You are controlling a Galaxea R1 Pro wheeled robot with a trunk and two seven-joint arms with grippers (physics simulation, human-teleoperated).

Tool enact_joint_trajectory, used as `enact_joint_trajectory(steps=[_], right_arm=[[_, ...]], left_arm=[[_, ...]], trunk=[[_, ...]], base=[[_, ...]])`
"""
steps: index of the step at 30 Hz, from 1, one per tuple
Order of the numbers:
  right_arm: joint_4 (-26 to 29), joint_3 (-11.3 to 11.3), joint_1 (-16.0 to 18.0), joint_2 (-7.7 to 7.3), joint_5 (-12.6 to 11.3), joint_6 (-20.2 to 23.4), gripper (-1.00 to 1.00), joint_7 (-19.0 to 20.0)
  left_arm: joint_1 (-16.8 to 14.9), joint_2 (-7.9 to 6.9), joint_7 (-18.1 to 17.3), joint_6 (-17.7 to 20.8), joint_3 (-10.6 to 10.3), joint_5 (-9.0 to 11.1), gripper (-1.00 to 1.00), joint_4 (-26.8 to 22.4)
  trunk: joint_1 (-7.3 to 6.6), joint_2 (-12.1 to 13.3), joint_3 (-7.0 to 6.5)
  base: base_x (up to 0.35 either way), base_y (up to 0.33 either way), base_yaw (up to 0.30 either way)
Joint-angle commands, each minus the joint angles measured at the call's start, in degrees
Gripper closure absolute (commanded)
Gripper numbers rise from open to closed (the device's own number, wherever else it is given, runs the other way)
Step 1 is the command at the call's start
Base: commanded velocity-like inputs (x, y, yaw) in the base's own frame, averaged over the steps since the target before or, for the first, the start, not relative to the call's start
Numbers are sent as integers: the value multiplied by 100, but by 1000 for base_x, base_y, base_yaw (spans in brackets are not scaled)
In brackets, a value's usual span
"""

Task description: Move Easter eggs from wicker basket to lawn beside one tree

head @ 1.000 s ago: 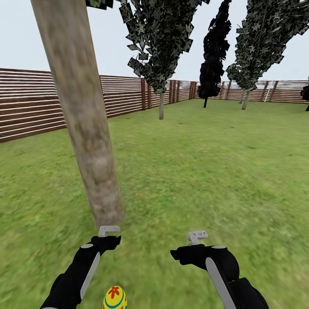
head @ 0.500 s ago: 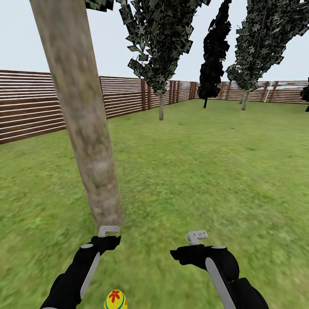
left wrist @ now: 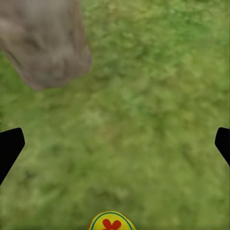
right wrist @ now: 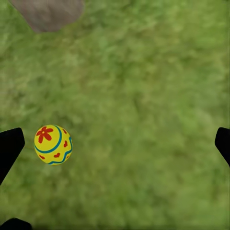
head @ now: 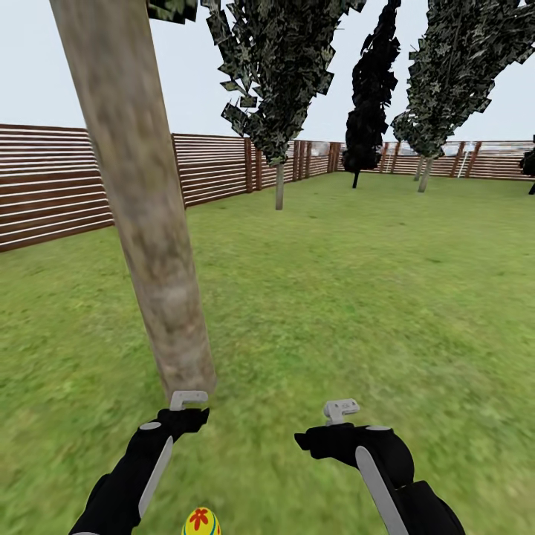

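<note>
Down on the lawn (head: pixel 334 297), just short of the foot of the tree (head: pixel 152 245), one Easter egg (head: pixel 200 521) is lying on the grass, and you are looking at it right at the lower margin of the head view, between your two arms. Your left claw (head: pixel 187 401) is hanging closest to the trunk's base, and the egg is sitting behind it, back toward your own body rather than ahead of the fingers. Your left wrist camera is catching the egg (left wrist: pixel 111 222) as a yellow cap with a red flower, with the trunk (left wrist: pixel 45 45) on the far side of the picture from it.

Your right claw (head: pixel 342 409) is hanging over bare grass, well apart from the trunk, and its wrist camera is showing the egg (right wrist: pixel 52 144) whole, round face up, lying off to one side near a dark fingertip (right wrist: pixel 9 146). From these views I cannot tell which way its long axis is running.

Both claws are standing wide open and holding nothing; the black fingertips are sitting at opposite margins of each wrist picture, grass between them.

I am judging this egg as already placed beside the tree. No basket is in sight, so your coming move is likely a turn away to fetch the others.
</note>
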State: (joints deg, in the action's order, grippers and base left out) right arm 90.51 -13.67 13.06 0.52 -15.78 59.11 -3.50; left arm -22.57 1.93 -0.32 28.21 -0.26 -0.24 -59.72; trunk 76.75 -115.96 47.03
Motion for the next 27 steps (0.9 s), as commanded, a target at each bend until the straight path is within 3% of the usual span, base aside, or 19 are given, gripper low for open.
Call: enact_joint_trajectory(steps=[1, 27], right_arm=[[4, -2, 4, 1, -39, 22, -100, -37], [1, 21, 4, 1, -39, 15, -100, -37]], left_arm=[[-2, 0, -3, 31, 0, -1, -100, -9], [-2, 0, -3, 27, 0, -10, -100, -5]], trunk=[[-23, 39, -13], [-594, 1082, -480]], base=[[0, 0, 0], [0, 0, 0]])
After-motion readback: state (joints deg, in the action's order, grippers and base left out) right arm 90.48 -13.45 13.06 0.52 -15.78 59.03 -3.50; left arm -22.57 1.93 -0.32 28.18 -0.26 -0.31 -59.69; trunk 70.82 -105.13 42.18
